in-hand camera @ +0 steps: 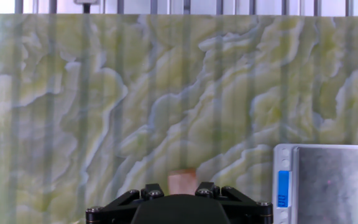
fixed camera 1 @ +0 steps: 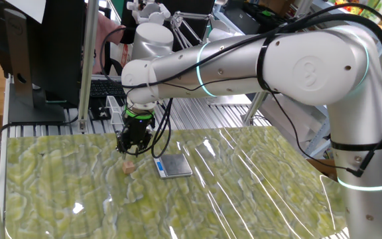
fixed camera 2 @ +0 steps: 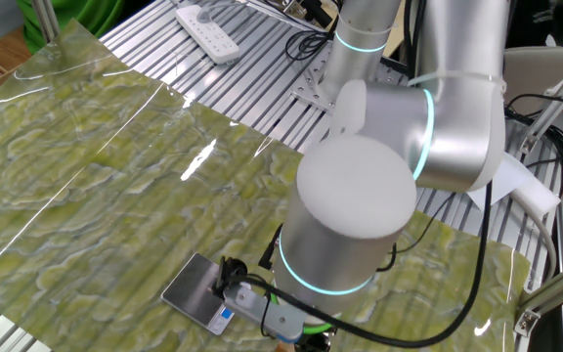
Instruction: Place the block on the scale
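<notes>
The block (fixed camera 1: 129, 167), a tiny tan-pinkish cube, lies on the green marbled table just left of the scale (fixed camera 1: 173, 166), a flat square with a dark grey plate and a white-blue strip. My gripper (fixed camera 1: 126, 149) hangs a little above the block, open and empty. In the hand view the block (in-hand camera: 182, 179) shows just above the gripper body (in-hand camera: 178, 200), between the two finger mounts, and the scale (in-hand camera: 331, 183) is at the lower right. In the other fixed view the scale (fixed camera 2: 198, 289) is visible, while the arm hides the gripper and the block.
The green marbled mat (fixed camera 1: 244, 192) covers the table. A slatted metal surface (fixed camera 1: 197, 113) lies behind it, with a keyboard (fixed camera 1: 105, 86) and monitor stand. A white power strip (fixed camera 2: 208, 32) lies at the far edge.
</notes>
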You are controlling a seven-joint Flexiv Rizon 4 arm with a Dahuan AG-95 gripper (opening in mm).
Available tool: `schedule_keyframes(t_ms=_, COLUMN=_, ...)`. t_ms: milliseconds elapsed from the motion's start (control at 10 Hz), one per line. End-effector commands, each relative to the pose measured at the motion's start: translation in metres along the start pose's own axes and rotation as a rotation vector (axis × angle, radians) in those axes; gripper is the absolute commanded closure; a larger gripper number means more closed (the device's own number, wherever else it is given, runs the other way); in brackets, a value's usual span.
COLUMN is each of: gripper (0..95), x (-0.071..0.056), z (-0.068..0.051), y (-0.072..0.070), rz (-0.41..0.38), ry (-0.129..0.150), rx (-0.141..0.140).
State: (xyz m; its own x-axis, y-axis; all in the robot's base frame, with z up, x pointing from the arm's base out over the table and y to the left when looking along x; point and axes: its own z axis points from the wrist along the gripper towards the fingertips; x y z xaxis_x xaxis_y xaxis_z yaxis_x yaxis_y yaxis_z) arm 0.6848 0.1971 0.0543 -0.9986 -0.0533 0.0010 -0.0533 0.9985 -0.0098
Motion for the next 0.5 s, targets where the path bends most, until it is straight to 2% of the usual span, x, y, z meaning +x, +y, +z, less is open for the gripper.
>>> schedule_keyframes(t_ms=100, gripper=57.0, x=0.0013, z=0.0007, y=-0.0001, rz=0.0, ry=0.0, rx=-0.001)
schedule_keyframes(t_ms=500, gripper=57.0, x=0.0003, z=0.0069, y=0.002, rz=0.009, ry=0.008, rx=-0.006)
